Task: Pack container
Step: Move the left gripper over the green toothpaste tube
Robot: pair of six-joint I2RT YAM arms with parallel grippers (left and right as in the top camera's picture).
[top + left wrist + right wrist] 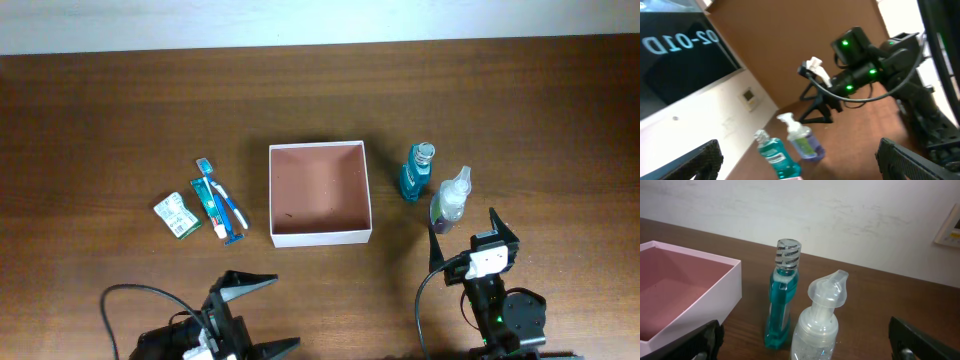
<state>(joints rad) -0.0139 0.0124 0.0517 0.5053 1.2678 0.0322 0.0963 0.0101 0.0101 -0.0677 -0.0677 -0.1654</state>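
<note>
Right claw (465, 232) wide open, container (320, 237) off to its left, apart.

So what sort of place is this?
Likely a robotics lab, not a home: two black cabled robot arms at a brown wooden table, toiletries staged beside a white square box.

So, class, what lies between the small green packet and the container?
A toothpaste tube and a blue toothbrush lie side by side, left of the container, seen in the overhead view.

White container (320, 237), reddish-brown inside; teal bottle (416, 176)
</note>
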